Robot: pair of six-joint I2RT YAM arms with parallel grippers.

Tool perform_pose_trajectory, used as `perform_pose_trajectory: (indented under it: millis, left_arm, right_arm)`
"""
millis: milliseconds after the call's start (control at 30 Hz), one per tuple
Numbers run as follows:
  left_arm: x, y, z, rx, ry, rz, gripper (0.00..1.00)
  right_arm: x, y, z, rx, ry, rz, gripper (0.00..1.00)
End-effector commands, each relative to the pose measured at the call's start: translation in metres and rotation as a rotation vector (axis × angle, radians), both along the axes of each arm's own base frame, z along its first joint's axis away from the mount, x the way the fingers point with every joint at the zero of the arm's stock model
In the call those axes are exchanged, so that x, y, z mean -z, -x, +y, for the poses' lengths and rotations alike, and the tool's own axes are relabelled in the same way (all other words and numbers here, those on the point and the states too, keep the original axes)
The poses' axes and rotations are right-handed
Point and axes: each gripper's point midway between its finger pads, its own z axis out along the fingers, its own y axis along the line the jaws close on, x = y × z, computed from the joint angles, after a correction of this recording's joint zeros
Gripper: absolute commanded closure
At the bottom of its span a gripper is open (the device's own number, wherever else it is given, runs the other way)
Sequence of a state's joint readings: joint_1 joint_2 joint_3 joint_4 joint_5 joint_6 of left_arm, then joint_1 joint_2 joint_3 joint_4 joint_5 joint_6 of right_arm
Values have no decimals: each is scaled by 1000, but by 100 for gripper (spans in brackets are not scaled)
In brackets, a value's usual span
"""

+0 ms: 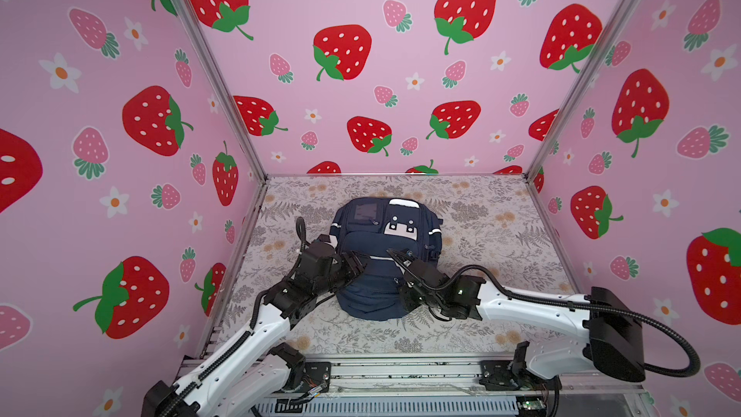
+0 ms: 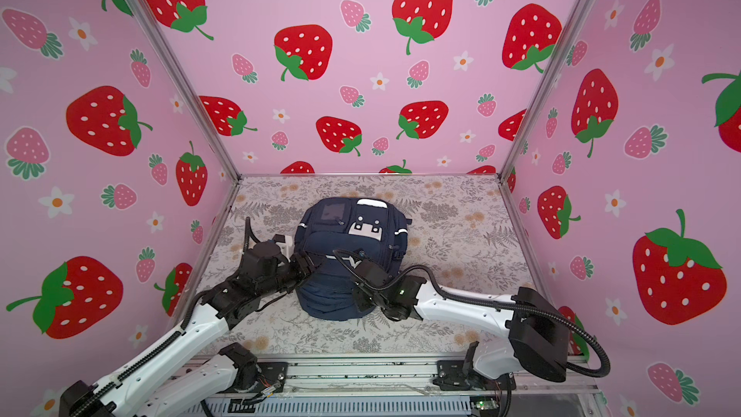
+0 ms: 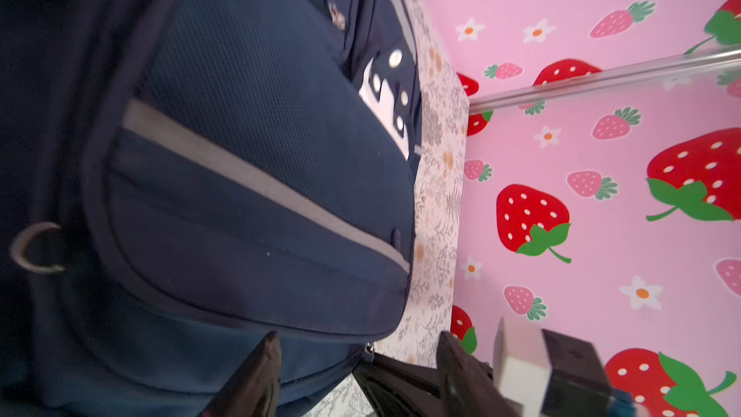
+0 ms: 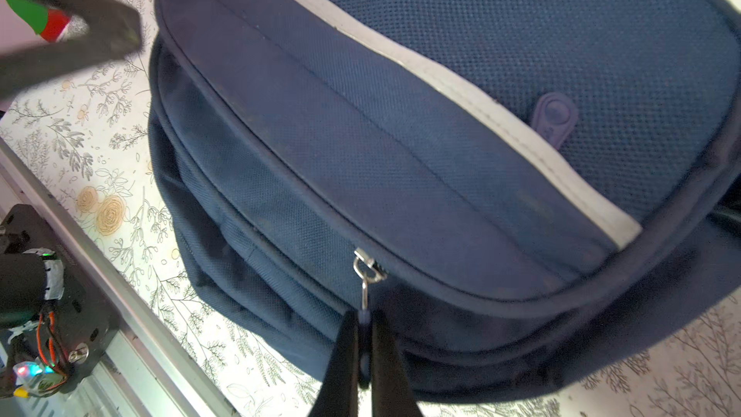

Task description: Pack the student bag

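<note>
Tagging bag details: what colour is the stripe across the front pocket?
Silver-grey stripe on the navy student bag; best in the right wrist view.

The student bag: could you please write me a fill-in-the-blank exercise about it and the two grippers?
1. The student bag lies on the floral ___.
2. The right gripper pinches the bag's zipper pull; its jaws are ___.
3. The left gripper stands ___ at the bag's side.
4. The cartoon-face patch is ___.

Missing words: table, shut, open, white.
</note>
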State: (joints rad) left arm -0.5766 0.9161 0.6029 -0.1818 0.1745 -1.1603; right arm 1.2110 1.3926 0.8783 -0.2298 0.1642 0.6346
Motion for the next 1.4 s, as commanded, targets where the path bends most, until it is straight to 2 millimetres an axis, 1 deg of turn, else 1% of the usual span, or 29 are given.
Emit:
perform_pose_trajectory:
  millis: [0, 100, 167, 367, 567, 667, 700, 767, 900, 1000, 1133, 1300, 1367]
  left_arm:
    - [4, -10, -17, -84, 61, 24, 35]
    - [4, -13, -35, -65, 58, 35, 34]
    - [5, -16, -41, -62, 46, 32, 35]
    - [11, -29, -40, -92, -16, 14, 47]
    - [11, -35, -32, -90, -135, -14, 65]
    - [12, -37, -31, -75, -169, -25, 80]
    - [12, -37, -31, -71, -173, -26, 88]
    - [15, -36, -30, -69, -178, -22, 100]
    - [22, -34, -28, -71, -187, -14, 100]
    - [25, -32, -20, -99, -194, -9, 100]
    - [26, -30, -15, -119, -199, -11, 100]
    - [23, -29, -19, -88, -197, -18, 100]
    - [23, -29, -22, -72, -194, -21, 100]
  right_arm:
    - [-19, 3, 3, 2, -42, -2, 100]
    - [-22, 2, 2, 10, -48, -6, 100]
    - [-24, 3, 0, 11, -56, -6, 100]
    - [-23, 4, -4, 16, -56, -5, 100]
    - [-19, 4, -11, 24, -37, -12, 100]
    - [-17, 2, -17, 37, -21, -21, 100]
    - [-15, 1, -19, 42, -14, -23, 100]
    - [-14, -2, -25, 56, -7, -26, 100]
    - [-14, -9, -39, 83, 5, -33, 100]
    - [-15, -17, -54, 112, 19, -39, 100]
    - [-11, -25, -84, 170, 50, -36, 100]
    - [-5, -40, -120, 246, 78, -39, 100]
    - [-4, -50, -129, 266, 90, -49, 100]
